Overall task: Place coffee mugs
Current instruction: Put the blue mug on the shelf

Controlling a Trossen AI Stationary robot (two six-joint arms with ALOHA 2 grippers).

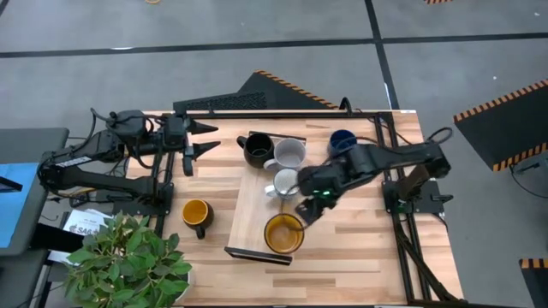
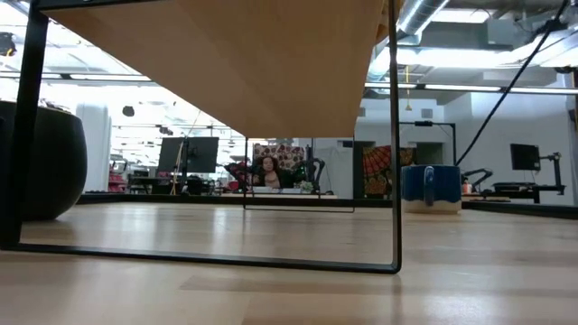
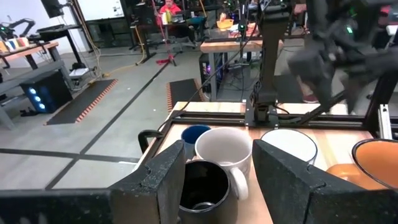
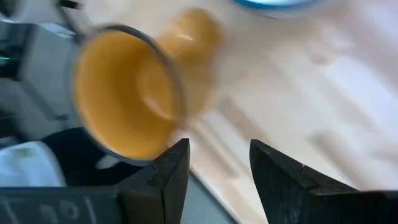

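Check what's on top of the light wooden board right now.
On the board: black mug, pale grey mug, white mug and a yellow-orange mug. The right pincer hangs just right of the board, leaving most of it in view.

Mugs crowd the board; bare table lies right and near.

On the wooden board (image 1: 253, 201), the black mug (image 1: 257, 149), grey mug (image 1: 289, 154), white mug (image 1: 285, 182) and a yellow mug (image 1: 283, 233) leave only narrow gaps. The right gripper (image 1: 308, 210), jaws apart, hangs just right of the last two. The blue mug (image 1: 342, 140) blocks the far right, another yellow mug (image 1: 196, 213) the left. The table's (image 1: 360, 248) near right stays open.
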